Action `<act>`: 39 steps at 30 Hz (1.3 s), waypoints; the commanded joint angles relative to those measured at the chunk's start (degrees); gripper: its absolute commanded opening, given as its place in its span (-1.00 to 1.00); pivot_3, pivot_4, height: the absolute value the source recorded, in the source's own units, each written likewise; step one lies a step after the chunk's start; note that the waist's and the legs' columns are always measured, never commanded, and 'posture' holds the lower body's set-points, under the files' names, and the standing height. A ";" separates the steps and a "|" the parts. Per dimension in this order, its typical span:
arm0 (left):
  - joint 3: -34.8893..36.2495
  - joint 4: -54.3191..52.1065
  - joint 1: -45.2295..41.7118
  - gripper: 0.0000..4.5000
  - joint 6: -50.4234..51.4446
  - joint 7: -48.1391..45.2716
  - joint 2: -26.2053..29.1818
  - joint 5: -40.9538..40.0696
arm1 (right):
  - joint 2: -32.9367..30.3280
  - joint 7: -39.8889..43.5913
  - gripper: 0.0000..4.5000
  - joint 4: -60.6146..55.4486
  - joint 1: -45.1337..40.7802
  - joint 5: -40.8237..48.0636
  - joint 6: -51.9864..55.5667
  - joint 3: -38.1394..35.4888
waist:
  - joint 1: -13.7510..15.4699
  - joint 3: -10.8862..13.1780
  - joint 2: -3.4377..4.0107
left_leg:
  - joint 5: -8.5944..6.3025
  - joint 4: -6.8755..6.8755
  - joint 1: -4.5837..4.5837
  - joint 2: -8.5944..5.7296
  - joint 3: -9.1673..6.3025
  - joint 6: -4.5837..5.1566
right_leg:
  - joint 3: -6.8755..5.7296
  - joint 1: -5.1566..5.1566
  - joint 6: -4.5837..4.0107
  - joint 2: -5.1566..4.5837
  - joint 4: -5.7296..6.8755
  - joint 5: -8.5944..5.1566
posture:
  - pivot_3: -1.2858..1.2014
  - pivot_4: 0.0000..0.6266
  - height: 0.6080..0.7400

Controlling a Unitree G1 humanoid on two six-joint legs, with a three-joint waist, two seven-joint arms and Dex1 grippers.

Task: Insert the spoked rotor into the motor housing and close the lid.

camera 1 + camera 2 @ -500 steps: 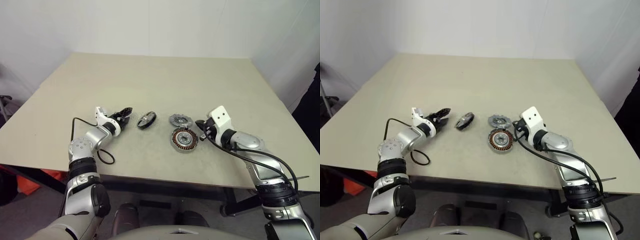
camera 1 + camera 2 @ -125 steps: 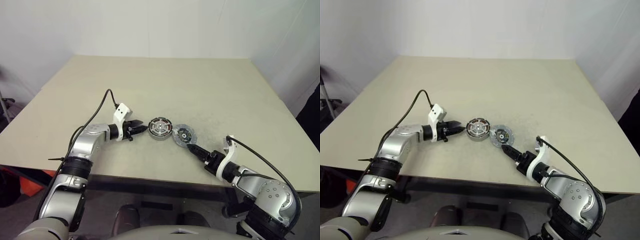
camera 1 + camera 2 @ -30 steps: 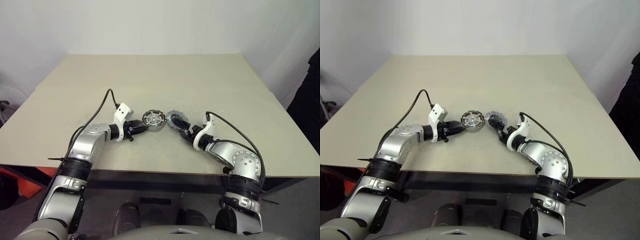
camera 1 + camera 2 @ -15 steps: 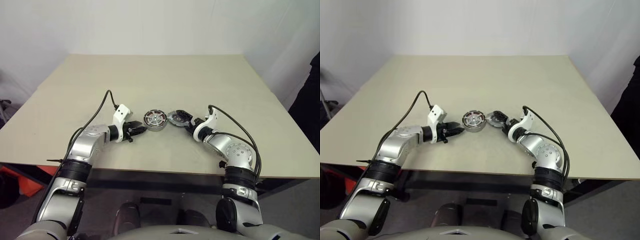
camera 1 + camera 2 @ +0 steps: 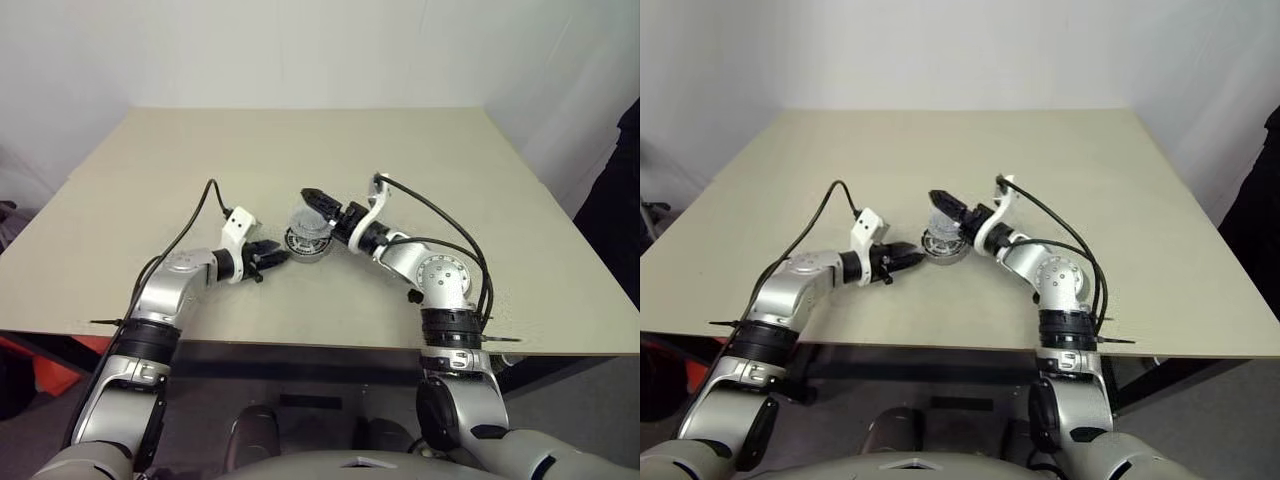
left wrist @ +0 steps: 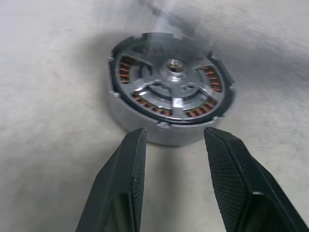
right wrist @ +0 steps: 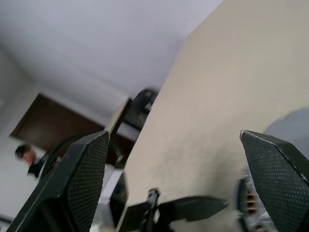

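Grey metal, the lid (image 5: 308,219) hangs blurred just above the motor housing (image 6: 171,99), at the right claw (image 7: 174,137) (whether that claw grips it I cannot tell). The spoked rotor (image 6: 173,79) sits inside the housing on the tabletop (image 5: 450,160). The left claw (image 6: 175,133) is empty, its 2 jaws parted just short of the housing wall. I judge the lid stiff, light and slick: hold it by opposite rim edges, kept level, since the windings could pull it askew.

head pair: above, facing down | wrists: close (both catch the motor housing (image 6: 171,101))
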 commanded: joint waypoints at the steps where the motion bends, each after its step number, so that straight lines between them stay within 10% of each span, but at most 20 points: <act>1: 2.78 -0.69 -0.24 -0.10 -0.94 0.75 1.61 -0.57 | -0.11 1.66 0.98 -0.38 -1.63 -2.49 -0.89 2.67 | 0.00 0.01 -0.02 | 0.00 0.00 0.00 0.00 0.00 0.00 | 0.00 0.00 0.00 0.00 0.00 0.00 | 0.03 -1.00 1.00; 12: 3.89 -1.91 1.18 -0.10 0.08 1.95 1.20 -1.68 | -10.84 7.50 0.98 3.65 -1.54 -37.76 -29.19 26.54 | 0.06 0.01 -0.29 | 0.00 0.05 -0.02 0.00 0.00 0.00 | 0.00 0.02 0.03 0.00 -0.01 0.00 | 0.03 -1.00 1.00; 39: 3.92 -4.62 3.40 -0.10 0.92 3.99 0.41 -2.24 | -3.10 10.03 0.98 35.88 -12.85 -46.06 -44.49 18.15 | -1.74 0.06 -0.41 | -0.46 1.11 -0.24 0.11 -0.01 0.75 | 0.01 0.08 -0.10 -0.01 0.32 0.06 | 0.03 -1.00 1.00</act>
